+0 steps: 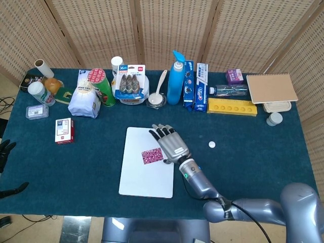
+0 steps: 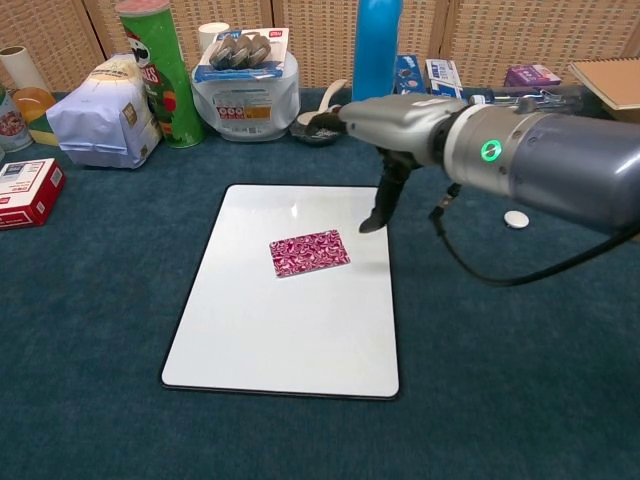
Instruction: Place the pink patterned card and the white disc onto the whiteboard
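Nearest us on the dark green tabletop (image 1: 76, 172) lies the whiteboard (image 1: 136, 177), flat and upright in portrait. We see the pink patterned card (image 2: 309, 253) lying flat on its upper half, touching nothing but the board. Just to the card's right our right hand (image 1: 170, 143) hovers over the board's upper right edge; its fingers (image 2: 383, 205) are spread and hold nothing, and in the chest view they hang clear of the card. Our left hand (image 1: 6, 152) shows only as dark fingertips at the far left edge of the head view, and we cannot tell how it is set.

Further right, off the board, the white disc (image 1: 211, 145) sits on the cloth, well apart from the card. To the left rests a small red and white box (image 1: 64, 130).

Along the back row we find a white bag (image 1: 84, 102), a green chip can (image 1: 103, 86), a clear tub with a clip pack (image 1: 129, 86), a blue bottle (image 1: 175, 78), toothpaste boxes (image 1: 201, 87), a yellow tray (image 1: 232, 107) and a brown notebook (image 1: 271, 87).
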Controlling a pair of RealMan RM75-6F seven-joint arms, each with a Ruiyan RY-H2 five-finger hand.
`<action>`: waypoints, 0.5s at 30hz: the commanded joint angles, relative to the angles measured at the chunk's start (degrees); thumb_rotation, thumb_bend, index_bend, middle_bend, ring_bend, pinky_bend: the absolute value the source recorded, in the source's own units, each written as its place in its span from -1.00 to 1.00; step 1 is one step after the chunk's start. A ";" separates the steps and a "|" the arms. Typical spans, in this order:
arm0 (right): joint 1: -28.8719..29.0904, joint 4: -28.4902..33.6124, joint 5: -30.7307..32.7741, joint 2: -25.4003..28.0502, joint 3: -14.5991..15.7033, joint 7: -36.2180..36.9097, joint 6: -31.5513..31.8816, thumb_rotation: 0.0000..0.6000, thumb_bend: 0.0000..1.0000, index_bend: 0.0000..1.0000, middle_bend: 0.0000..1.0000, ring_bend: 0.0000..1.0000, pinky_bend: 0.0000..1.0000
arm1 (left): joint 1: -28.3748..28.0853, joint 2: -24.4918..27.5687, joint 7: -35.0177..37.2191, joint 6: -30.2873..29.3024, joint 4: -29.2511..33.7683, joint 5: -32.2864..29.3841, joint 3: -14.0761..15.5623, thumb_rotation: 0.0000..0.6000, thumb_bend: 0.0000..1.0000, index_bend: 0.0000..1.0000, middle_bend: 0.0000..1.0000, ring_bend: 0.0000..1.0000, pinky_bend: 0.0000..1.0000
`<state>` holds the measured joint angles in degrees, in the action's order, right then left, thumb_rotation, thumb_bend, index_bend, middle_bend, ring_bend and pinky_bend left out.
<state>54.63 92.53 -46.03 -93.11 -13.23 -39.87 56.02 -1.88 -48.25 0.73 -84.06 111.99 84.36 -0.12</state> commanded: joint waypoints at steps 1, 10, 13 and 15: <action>-2.16 -0.38 -0.44 3.79 1.10 3.34 -0.65 1.00 -0.63 -0.76 -0.96 -1.00 -0.83 | 0.13 -0.07 -0.10 -0.27 0.06 0.00 -0.02 1.00 -0.76 -1.00 -1.00 -1.00 -0.79; -7.27 -10.67 -3.93 9.59 4.01 16.46 -7.20 1.00 -0.50 -0.35 -0.92 -0.97 -0.82 | 0.45 -1.19 -2.67 -1.18 0.45 0.35 -0.01 1.00 -0.76 -1.00 -1.00 -1.00 -0.79; -8.12 -14.52 -5.23 9.31 4.51 20.10 -9.26 1.00 -0.47 -0.32 -0.92 -0.97 -0.82 | 0.35 -1.48 -3.56 -0.97 0.65 0.07 -0.03 1.00 -0.76 -1.00 -1.00 -1.00 -0.79; -8.45 -16.01 -5.91 8.99 4.75 21.48 -9.96 1.00 -0.47 -0.31 -0.92 -0.97 -0.82 | 0.32 -1.58 -3.92 -0.91 0.77 -0.08 -0.05 1.00 -0.76 -1.00 -1.00 -1.00 -0.79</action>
<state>47.06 78.16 -50.85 -84.17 -9.09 -19.90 47.37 -1.54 -49.78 -3.11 -85.02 112.70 84.34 -0.16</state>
